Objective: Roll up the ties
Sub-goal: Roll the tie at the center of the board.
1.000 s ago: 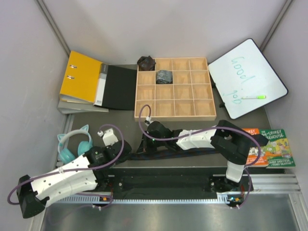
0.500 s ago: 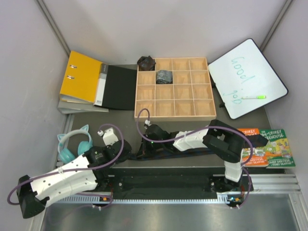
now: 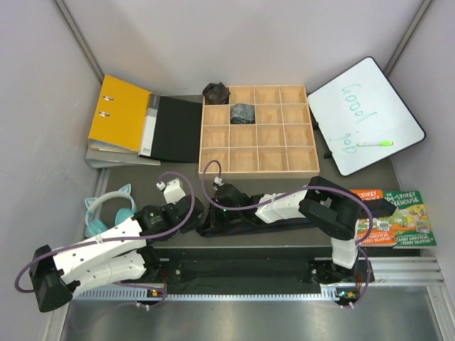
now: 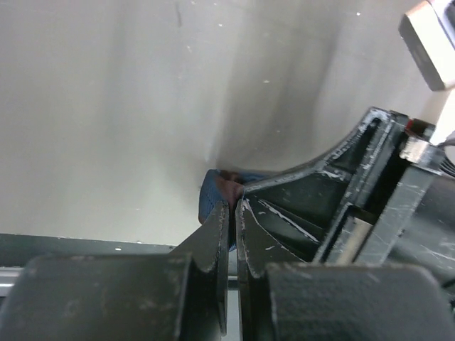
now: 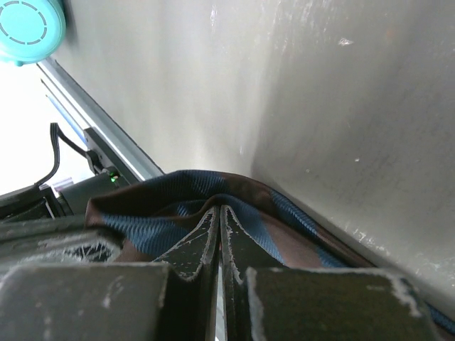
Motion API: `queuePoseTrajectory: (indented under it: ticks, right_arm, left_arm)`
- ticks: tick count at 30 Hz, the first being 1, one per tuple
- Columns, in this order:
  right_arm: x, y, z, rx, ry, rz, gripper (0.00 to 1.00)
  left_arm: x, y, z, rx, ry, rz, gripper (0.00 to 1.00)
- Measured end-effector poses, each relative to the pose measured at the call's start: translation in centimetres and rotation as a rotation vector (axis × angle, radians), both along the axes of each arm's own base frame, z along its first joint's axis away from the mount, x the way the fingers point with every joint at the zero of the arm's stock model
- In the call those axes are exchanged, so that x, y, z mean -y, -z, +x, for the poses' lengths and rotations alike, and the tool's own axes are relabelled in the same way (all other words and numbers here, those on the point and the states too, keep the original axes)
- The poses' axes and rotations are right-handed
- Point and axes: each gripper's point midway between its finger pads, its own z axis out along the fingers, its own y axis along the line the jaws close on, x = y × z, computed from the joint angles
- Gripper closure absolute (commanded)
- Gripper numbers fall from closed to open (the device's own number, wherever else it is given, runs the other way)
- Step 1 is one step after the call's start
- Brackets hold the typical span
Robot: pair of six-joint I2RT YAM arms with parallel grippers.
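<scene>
1. Blue-brown striped tie (image 3: 245, 229) lies flat along the counter (image 3: 142, 177) in the top view, mostly hidden under the right arm.
   - The right pincer (image 3: 213, 217) sits on the tie's end. The left pincer (image 3: 193, 215) is just beside it, on the side away from the strip's run.
   - Two rolled ties are well beyond both pincers: a brownish one (image 3: 216, 91) at the corner of the wooden tray (image 3: 259, 174) and a greyish one (image 3: 242, 112) in a compartment.
   - My read: this tie's roll has barely begun.

2. Left wrist view: the left pincer (image 4: 231, 213) is clenched to a hairline slit.
   - The tie end (image 4: 213, 195) is right at the tips, just ahead and slightly off to one side.
   - I cannot tell whether any fabric is actually caught between the fingers.
   - The black body crowding in beside it is probably the right pincer. Whether they touch or are only near, I can't tell.

3. Right wrist view: the right pincer (image 5: 217, 217) is clenched on a fold of the tie (image 5: 163, 206).
   - Fabric humps up around the tips and the rest trails off to one side along the counter.
   - The teal headphones (image 5: 25, 21) are well off from it.

4. Risks from here, as I judge them:
   - Both pincers work the same short end, so any turn could knock fingers together or snag.
   - The pinch is thin on slick fabric. It could slip out mid-turn and the coil would spring loose.
   - The long tail is pinned under the right arm, so it may drag or twist and roll up skewed.
</scene>
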Motion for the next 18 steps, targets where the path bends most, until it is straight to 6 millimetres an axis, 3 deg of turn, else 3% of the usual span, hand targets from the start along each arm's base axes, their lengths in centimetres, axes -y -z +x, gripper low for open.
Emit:
queuePoseTrajectory:
  ticks: [18]
  right_arm:
    - [0.3, 0.1, 0.8, 0.002, 0.02, -0.006, 1.0]
  left_arm:
    - [1.5, -0.9, -0.5, -0.008, 0.045, -0.047, 1.0]
